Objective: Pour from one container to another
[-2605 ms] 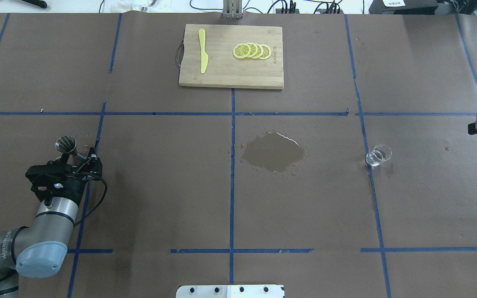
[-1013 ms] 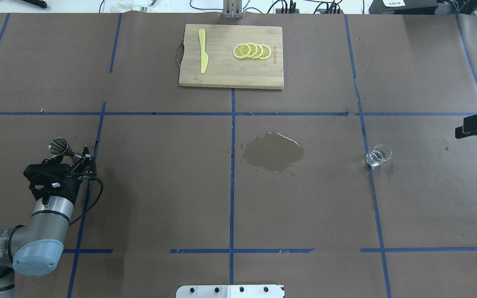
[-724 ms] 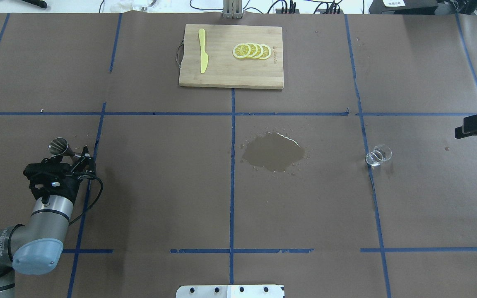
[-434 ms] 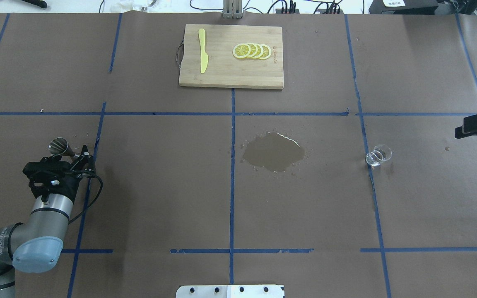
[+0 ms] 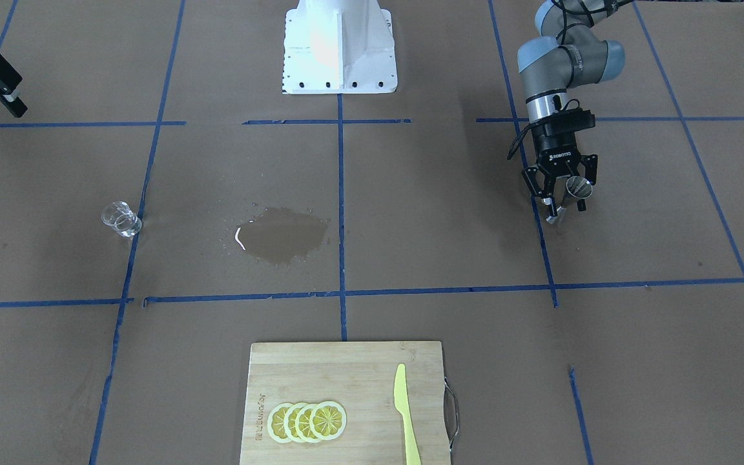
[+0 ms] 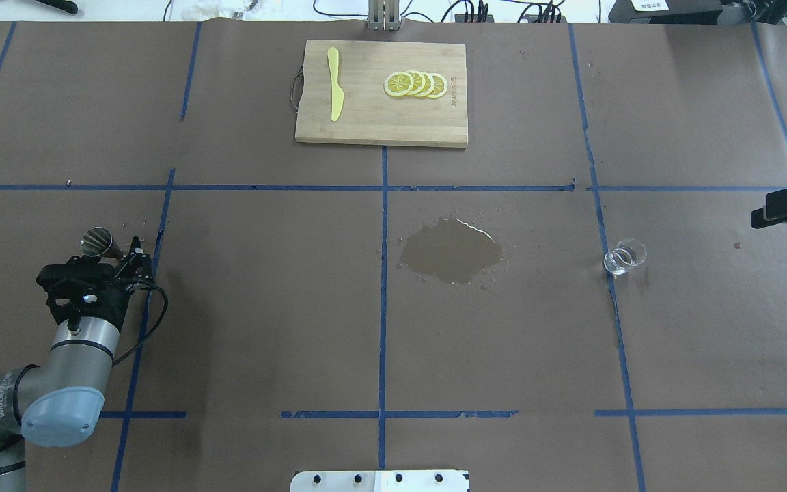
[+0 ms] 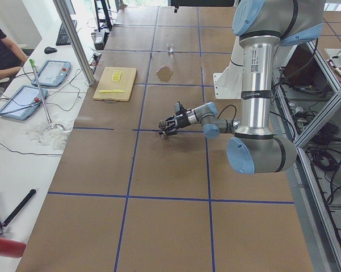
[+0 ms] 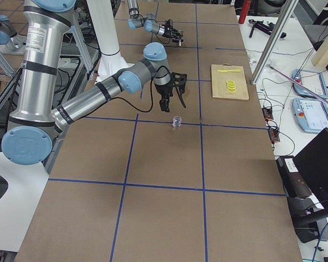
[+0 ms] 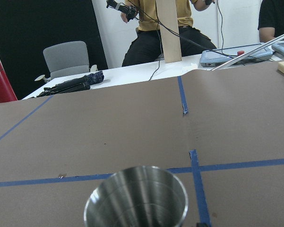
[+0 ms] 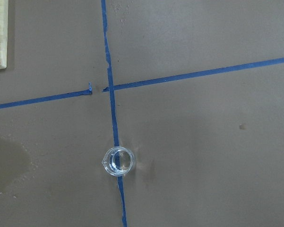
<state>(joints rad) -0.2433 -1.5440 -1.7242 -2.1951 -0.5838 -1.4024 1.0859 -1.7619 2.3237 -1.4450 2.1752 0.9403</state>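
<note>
Steel jigger [image 6: 96, 240]: tilted, at the table's left, left gripper [image 6: 126, 257] closing around its waist. Glass beaker [image 6: 624, 256] stands well apart at right, near the spread, empty right gripper [image 8: 172, 99]. Handling advice: carry level past puddle [image 6: 451, 250], then tip slowly over the beaker.

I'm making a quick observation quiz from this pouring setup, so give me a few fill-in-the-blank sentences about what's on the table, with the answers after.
The gripper with its jaws closing on the metal jigger is the robot's ____ one.
The lemon slices on the cutting board number ____.
The knife beside them is ____ in colour.
The small glass stands on a strip of ____ tape.
Missing words: left, four, yellow, blue.
</note>
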